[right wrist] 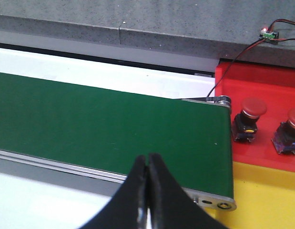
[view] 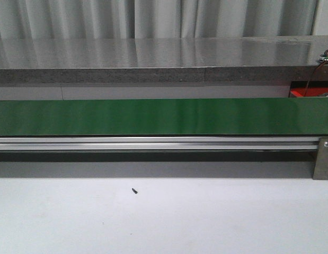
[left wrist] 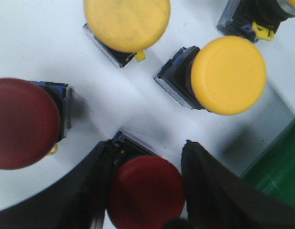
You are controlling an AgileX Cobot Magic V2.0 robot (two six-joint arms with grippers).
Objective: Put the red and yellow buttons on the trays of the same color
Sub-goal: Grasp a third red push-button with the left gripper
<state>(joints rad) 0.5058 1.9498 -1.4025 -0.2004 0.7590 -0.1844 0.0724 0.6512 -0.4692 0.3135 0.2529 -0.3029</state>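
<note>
Here, a red button sits between the left claw's fingers.

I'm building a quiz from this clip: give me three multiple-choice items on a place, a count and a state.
1. Where do the two red buttons seen by the right wrist stand?
A. red tray B. belt C. yellow tray
2. How many yellow caps show fully in the left wrist view?
A. none B. two C. five
3. The right gripper's fingers are:
A. wide apart B. closed, empty C. holding a button

Answers: 1 A, both red buttons stand on the red tray, beside the belt. 2 B, two yellow caps on white. 3 B, the right gripper fingertips meet with nothing between.
</note>
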